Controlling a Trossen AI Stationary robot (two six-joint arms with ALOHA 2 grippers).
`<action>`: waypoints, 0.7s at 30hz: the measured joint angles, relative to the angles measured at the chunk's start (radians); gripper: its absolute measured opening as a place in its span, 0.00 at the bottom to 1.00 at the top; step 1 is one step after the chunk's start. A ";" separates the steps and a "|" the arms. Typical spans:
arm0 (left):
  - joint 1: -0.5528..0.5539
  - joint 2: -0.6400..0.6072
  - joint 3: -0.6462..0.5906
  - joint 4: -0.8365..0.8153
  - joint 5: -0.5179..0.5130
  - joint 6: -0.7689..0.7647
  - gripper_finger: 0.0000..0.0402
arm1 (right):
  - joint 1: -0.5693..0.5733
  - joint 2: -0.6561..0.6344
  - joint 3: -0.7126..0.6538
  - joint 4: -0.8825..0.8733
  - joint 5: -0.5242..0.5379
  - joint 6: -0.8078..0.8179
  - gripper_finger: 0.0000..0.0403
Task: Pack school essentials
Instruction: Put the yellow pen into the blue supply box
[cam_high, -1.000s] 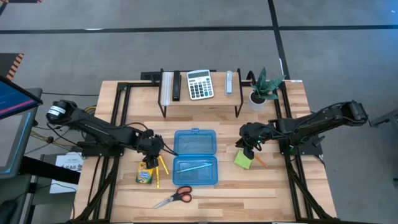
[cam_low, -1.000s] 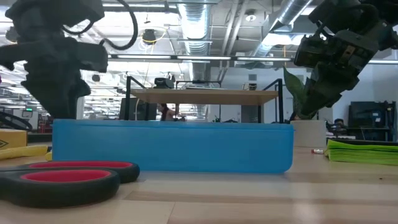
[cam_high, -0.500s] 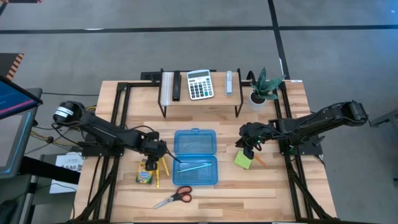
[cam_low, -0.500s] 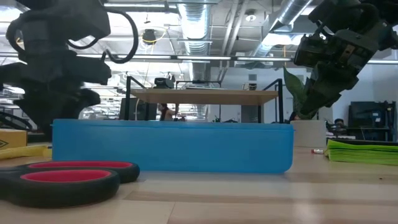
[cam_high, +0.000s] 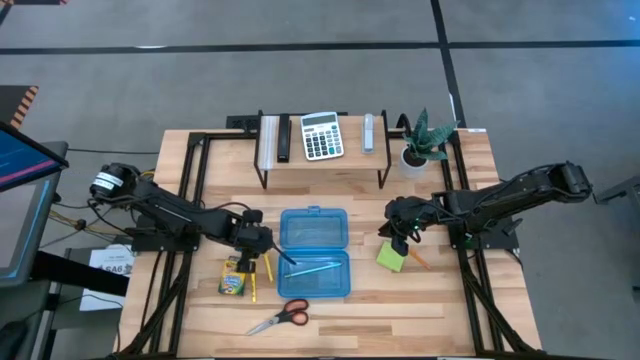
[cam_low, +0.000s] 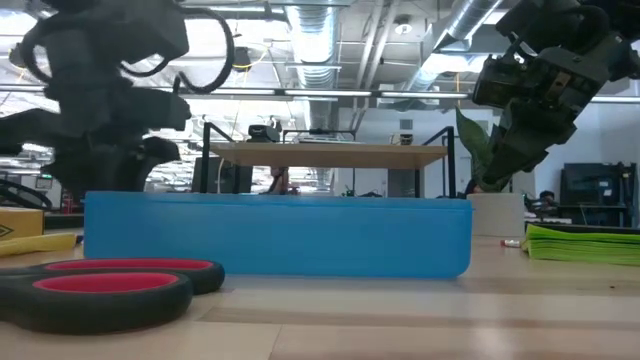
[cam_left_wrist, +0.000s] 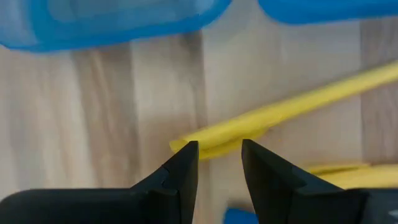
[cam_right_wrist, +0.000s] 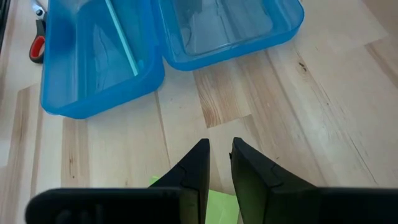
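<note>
Reaching low beside the open blue case (cam_high: 314, 254), the left tool (cam_left_wrist: 217, 163) sits w/ its fingers (cam_left_wrist: 181, 171) slightly parted astride the tip of a yellow pencil (cam_left_wrist: 283, 112) lying flat on the worktop (cam_high: 400, 310). Nothing is clamped yet; the pencil shows in the gap, but contact can't be told.

To do this step well, I'd judge: centre the gap over the pencil, press down to the wood, close gently so the thin shaft doesn't roll out, then lift level and clear the case wall before dropping it beside the teal pencil (cam_right_wrist: 120, 36) already inside.

Right tool (cam_right_wrist: 215, 163) hovers over the lime sticky pad (cam_high: 391, 258), fingers nearly closed, holding nothing. Crayon box (cam_high: 233, 279) & red scissors (cam_high: 279, 318) wait on the worktop, unpacked.
</note>
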 joint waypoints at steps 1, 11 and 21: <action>-0.001 -0.001 0.016 -0.003 -0.013 0.011 0.28 | 0.000 0.000 0.000 0.001 0.000 0.000 0.22; -0.020 0.008 0.052 -0.058 -0.057 0.155 0.40 | 0.000 0.000 0.000 0.004 0.000 -0.001 0.22; -0.020 0.132 0.058 -0.033 -0.009 0.254 0.52 | 0.000 0.000 0.000 0.010 0.000 -0.005 0.22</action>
